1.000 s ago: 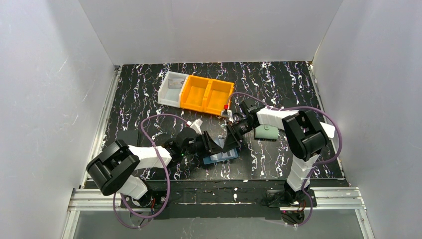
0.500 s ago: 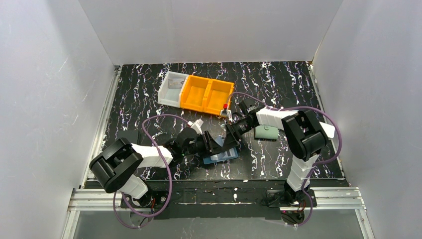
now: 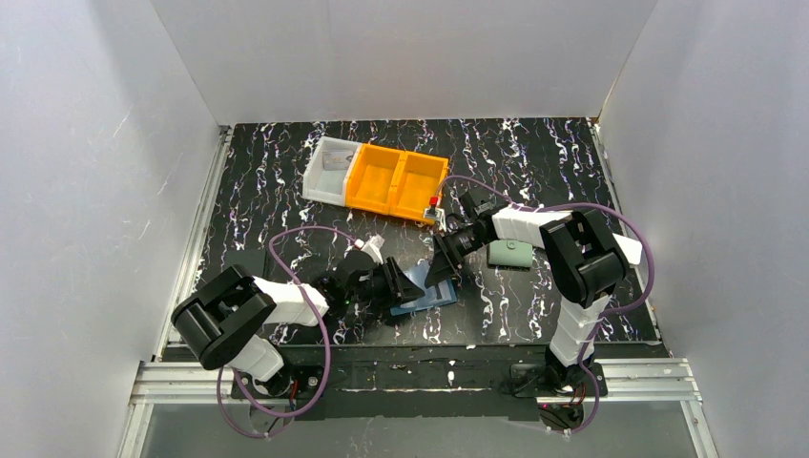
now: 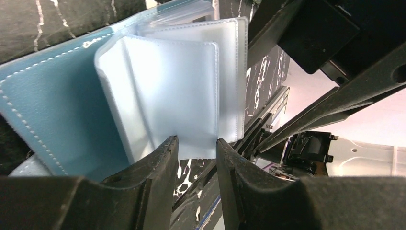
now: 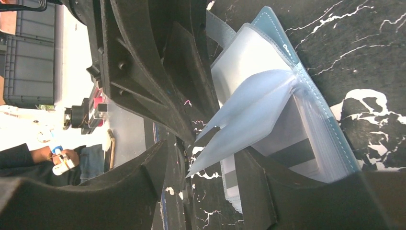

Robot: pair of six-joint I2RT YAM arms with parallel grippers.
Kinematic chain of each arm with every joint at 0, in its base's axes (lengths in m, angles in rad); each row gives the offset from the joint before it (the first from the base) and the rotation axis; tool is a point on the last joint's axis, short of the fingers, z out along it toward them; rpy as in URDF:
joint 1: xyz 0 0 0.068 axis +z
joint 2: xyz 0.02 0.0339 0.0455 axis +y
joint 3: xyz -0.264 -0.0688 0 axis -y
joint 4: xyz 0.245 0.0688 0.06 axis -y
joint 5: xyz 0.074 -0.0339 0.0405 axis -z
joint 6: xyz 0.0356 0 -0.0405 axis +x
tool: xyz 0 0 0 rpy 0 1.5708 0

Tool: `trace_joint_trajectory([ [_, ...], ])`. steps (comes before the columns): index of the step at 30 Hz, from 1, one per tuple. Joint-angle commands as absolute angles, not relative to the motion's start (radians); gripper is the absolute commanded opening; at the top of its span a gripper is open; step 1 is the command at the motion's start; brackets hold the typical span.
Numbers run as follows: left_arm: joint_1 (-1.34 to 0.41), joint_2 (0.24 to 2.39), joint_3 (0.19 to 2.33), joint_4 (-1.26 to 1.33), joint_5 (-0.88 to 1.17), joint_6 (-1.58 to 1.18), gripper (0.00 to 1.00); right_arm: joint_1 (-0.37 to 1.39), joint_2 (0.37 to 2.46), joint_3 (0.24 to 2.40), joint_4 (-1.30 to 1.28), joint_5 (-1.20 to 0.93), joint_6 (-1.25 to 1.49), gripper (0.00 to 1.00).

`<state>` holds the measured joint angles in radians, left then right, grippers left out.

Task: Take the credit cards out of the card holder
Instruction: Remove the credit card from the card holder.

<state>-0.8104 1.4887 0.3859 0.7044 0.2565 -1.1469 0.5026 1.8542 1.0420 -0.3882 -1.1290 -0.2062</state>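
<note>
The blue card holder (image 3: 425, 294) lies open on the table between my two grippers. In the left wrist view its blue cover (image 4: 52, 110) is spread and its clear pockets (image 4: 177, 91) fan up. My left gripper (image 4: 197, 143) is slightly open, and the lower edge of a pocket shows just beyond its tips. My right gripper (image 5: 203, 163) is open, with fanned clear pockets (image 5: 249, 115) pointing into its gap. A pale credit card (image 5: 292, 153) with a dark stripe sits inside a lower pocket beside the right finger. In the top view the left gripper (image 3: 399, 284) and right gripper (image 3: 441, 267) face each other over the holder.
An orange two-part bin (image 3: 396, 181) and a white bin (image 3: 327, 170) stand at the back. A grey-green wallet (image 3: 510, 253) lies right of the right gripper. A small red-topped object (image 3: 434, 203) sits by the orange bin. White walls enclose the table.
My left gripper has drawn back a little to the left and toward the near edge. The right gripper and the holder have hardly moved.
</note>
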Motion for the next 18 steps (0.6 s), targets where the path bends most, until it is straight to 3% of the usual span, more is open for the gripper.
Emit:
trace_joint_trajectory([
  [1,-0.798,1.476,0.356,0.707,0.227,-1.144,0.33,0.489,1.857,1.036,-0.362,-1.138,-0.188,0.6],
  [12,-0.785,1.372,0.298,0.705,0.193,-1.134,0.34,0.485,1.858,1.032,-0.353,-1.12,-0.18,0.49],
  [18,-0.781,1.274,0.253,0.674,0.143,-1.125,0.34,0.483,1.858,1.029,-0.349,-1.093,-0.177,0.34],
])
